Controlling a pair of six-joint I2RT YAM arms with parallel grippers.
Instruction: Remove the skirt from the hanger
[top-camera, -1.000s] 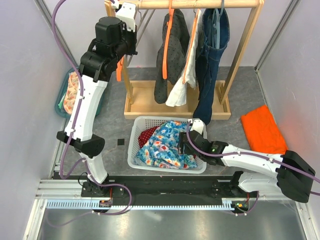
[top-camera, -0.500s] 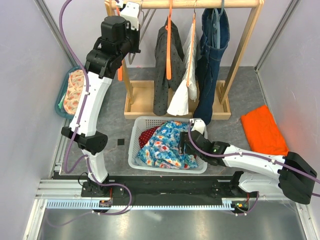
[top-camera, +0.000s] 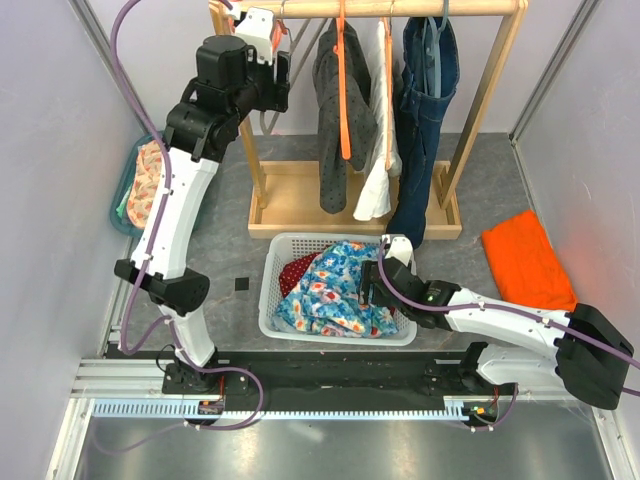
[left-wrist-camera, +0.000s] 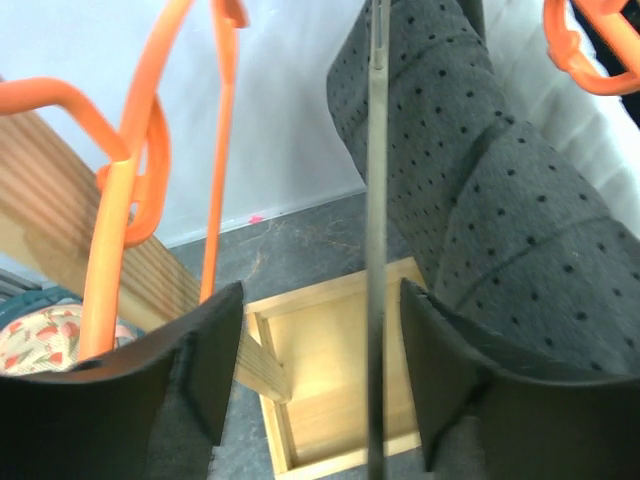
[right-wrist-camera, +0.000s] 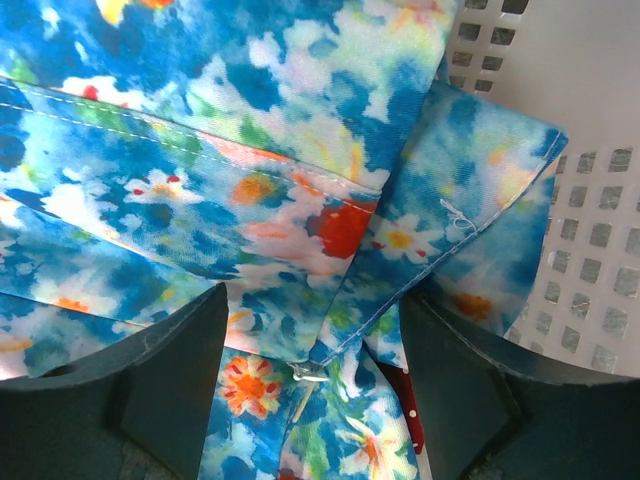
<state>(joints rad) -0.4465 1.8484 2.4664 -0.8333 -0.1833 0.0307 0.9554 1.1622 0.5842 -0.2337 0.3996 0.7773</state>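
A blue floral skirt (top-camera: 330, 285) is seen crumpled in a white basket (top-camera: 272, 262) set on the desk, near and centre. Its bulk is spread left to right, and no hanger is seen on it. Directly over its right end the right tool (top-camera: 372, 283) is held with jaws apart and nothing gripped. The left tool (top-camera: 265, 22) is found at the far wooden rail (top-camera: 420, 8), well apart from the skirt, with jaws parted either side of a thin grey hanger wire (left-wrist-camera: 376, 200) that is not clamped. The right arm is judged the nearer.
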